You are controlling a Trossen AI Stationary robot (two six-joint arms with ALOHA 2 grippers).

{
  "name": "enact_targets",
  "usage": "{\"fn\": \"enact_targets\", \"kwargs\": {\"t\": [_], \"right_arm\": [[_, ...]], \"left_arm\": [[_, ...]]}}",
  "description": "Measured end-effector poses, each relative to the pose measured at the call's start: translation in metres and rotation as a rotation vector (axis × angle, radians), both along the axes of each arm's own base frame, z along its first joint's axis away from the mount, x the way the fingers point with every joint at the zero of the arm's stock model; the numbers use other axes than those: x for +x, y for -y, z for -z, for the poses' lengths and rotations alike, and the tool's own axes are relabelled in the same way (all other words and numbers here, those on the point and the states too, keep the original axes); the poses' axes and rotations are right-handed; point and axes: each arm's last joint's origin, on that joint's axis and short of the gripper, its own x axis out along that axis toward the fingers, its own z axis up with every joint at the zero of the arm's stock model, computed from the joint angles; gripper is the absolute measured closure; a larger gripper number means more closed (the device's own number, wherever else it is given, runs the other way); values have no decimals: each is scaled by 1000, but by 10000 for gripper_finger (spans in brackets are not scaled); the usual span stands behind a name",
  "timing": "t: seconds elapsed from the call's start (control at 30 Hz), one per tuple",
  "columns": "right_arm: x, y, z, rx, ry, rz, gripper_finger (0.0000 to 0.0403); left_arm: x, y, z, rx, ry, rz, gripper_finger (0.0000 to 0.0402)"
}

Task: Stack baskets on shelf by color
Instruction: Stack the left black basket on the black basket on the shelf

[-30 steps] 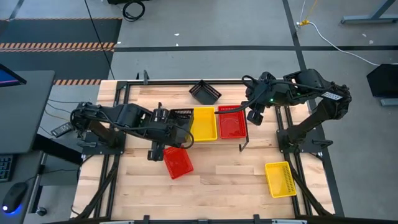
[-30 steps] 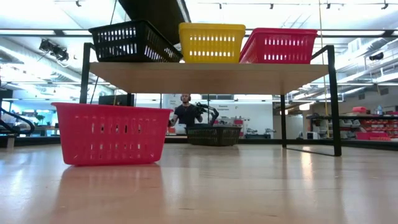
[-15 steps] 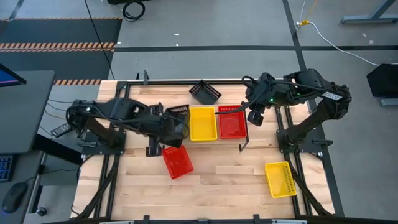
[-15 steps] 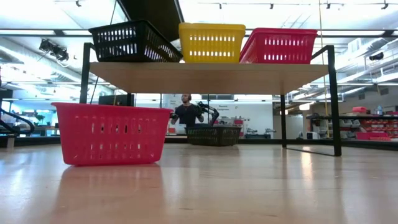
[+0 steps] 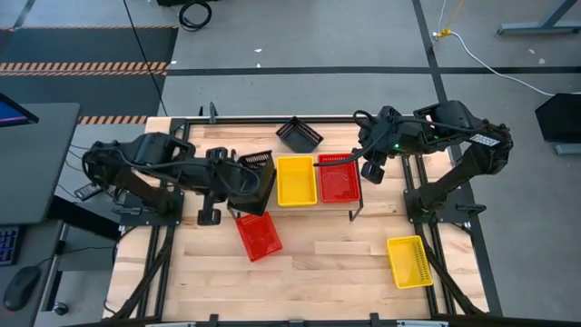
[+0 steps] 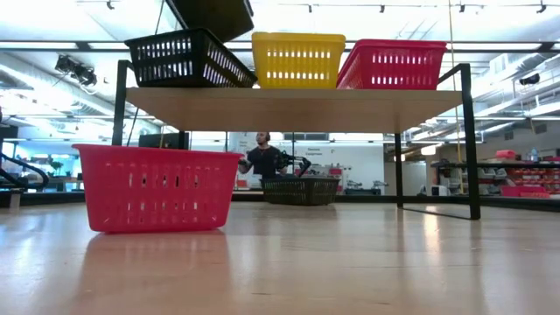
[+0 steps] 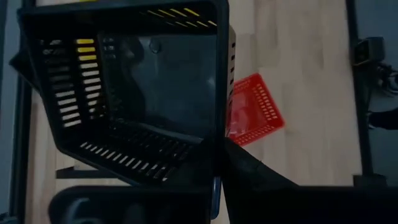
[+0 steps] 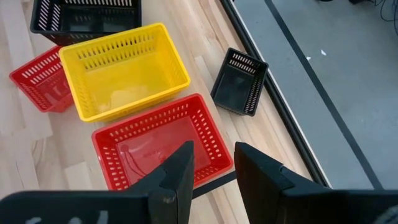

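Risk: left hand (image 5: 238,184), apparently gripping tilted black basket (image 5: 257,175), could tip it off shelf (image 6: 297,107); right hand (image 8: 211,168) part-open.

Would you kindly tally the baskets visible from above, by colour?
Black baskets: 3
Yellow baskets: 2
Red baskets: 2
Total: 7 seen separately; any nested inside another cannot be told.

High view looks straight down, low view level across; both share the shelf (image 5: 300,182) (image 6: 293,107).
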Motion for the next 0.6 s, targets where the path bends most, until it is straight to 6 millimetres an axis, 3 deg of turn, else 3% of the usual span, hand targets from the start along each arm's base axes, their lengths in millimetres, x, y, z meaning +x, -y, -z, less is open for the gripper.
{"fn": "enact_targets", "kwargs": {"t": [0.4,0.6], "right_arm": [[0,2,0,6,6,25,283],[0,6,0,6,6,42,283]], "left_arm": [[-20,-7,-49,2,223,-10,385],[-29,-9,-63,2,287,-13,384]]}}
